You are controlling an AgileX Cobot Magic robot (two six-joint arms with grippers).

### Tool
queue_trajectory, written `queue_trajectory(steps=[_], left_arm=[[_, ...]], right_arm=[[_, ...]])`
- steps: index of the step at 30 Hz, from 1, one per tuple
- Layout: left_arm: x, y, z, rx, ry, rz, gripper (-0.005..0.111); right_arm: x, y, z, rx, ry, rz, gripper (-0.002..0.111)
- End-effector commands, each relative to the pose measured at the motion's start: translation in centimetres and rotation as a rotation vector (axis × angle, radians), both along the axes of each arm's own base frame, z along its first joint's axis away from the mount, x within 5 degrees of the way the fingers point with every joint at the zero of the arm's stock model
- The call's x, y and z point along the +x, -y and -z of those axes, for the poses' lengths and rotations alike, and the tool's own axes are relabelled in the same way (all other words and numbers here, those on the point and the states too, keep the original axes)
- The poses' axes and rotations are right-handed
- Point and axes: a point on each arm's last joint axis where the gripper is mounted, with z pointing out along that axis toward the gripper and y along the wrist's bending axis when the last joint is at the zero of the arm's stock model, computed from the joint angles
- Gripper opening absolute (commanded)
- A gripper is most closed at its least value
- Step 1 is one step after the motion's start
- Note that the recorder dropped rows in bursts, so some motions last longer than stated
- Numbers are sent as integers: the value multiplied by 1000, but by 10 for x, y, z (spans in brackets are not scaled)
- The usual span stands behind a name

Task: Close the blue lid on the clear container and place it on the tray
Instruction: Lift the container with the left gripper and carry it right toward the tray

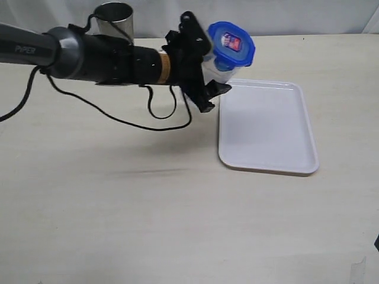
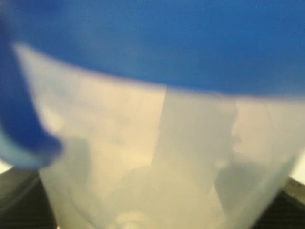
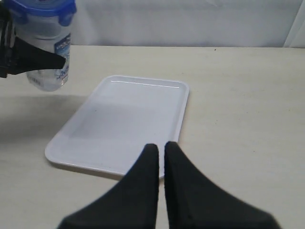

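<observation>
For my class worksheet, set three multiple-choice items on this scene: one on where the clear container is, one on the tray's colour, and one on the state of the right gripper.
1. Where is the clear container?
A standing on the tray
B held by the left gripper
C lying on its side on the table

2. What colour is the tray?
A white
B blue
C black

3. How is the right gripper?
A wide open
B gripping the tray
C shut, empty

Key:
1 B: the left gripper clamps the clear container off the table, with the blue lid on top.
2 A: its whole surface is white.
3 C: its tips meet with nothing between them.
</observation>
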Motion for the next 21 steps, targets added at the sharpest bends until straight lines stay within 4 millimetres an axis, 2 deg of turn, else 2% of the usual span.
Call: queue_trajectory(steps=[1,8,14,17,21], left_arm=[[-5,28,-23,281,228,-42,0],[-19,41,-36,782,665,-109,0],[-27,40,-44,1175,879,-43,0],[-26,36,-46,1298,924,-8,0],[-26,35,-46,1319,931,-2,0]], right_arm=[[0,0,-1,-6,18,-3,4],[0,0,-1,-6,18,-3,4],[0,0,-1,-6,18,-3,4],[0,0,-1,-6,18,-3,4],[0,0,-1,-6,18,-3,4]])
